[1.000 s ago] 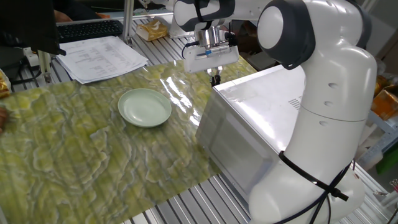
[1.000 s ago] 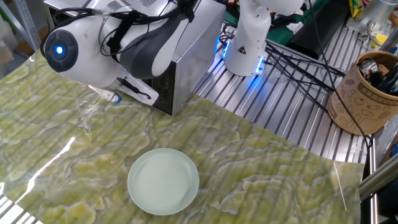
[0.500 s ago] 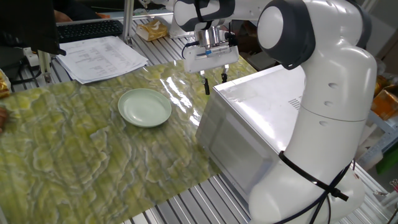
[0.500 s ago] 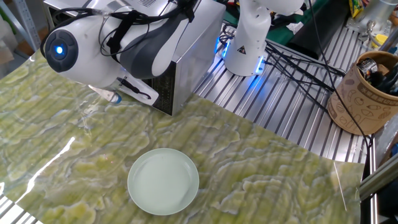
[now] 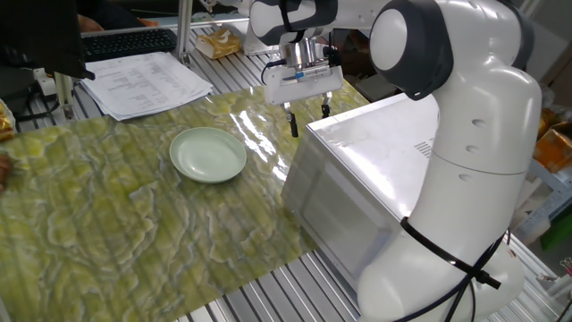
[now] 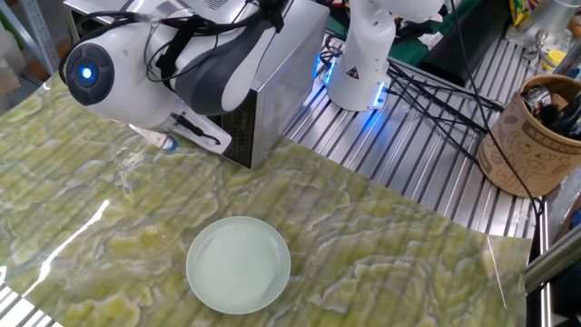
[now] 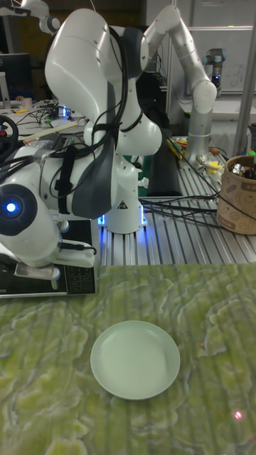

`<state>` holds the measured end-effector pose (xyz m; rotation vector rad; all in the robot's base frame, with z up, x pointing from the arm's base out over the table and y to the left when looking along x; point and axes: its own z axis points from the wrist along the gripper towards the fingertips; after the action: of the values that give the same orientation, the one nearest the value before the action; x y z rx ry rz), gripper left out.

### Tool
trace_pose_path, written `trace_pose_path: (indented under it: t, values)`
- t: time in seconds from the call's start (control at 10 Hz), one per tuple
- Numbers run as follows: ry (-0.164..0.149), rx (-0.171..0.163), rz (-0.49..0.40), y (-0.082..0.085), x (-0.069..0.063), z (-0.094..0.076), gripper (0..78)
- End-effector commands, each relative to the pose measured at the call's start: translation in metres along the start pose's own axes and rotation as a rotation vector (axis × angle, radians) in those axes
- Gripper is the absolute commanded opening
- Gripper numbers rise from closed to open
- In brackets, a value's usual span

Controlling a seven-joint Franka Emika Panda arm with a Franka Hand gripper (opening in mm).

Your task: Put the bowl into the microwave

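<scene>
Pincer (image 5: 308,119) hangs with its two dark fingers spread apart and nothing between them, poised at the top front corner of the microwave (image 5: 375,192); whether a finger touches the casing cannot be told. Largest in sight is the white robot arm (image 5: 456,170), beside that silver-grey box. A green marbled mat (image 5: 134,224) covers the desk (image 5: 268,291). On the mat, well apart from the pincer, the pale bowl (image 5: 208,155) sits upright and empty.
</scene>
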<state>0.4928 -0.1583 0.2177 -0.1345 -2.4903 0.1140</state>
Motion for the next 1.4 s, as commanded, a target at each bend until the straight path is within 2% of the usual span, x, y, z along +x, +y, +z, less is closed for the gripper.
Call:
trace_pose_path:
  t: [0.1, 0.6, 1.1, 1.4]
  values:
    - [-0.009, 0.052, -0.113, -0.002, 0.007, 0.007, 77.4]
    - [-0.005, 0.055, -0.115, -0.003, 0.007, 0.007, 77.4]
    - [0.037, 0.04, -0.103, -0.014, 0.003, 0.011, 77.4]
    - [0.039, 0.04, -0.138, -0.018, 0.003, 0.013, 77.4]
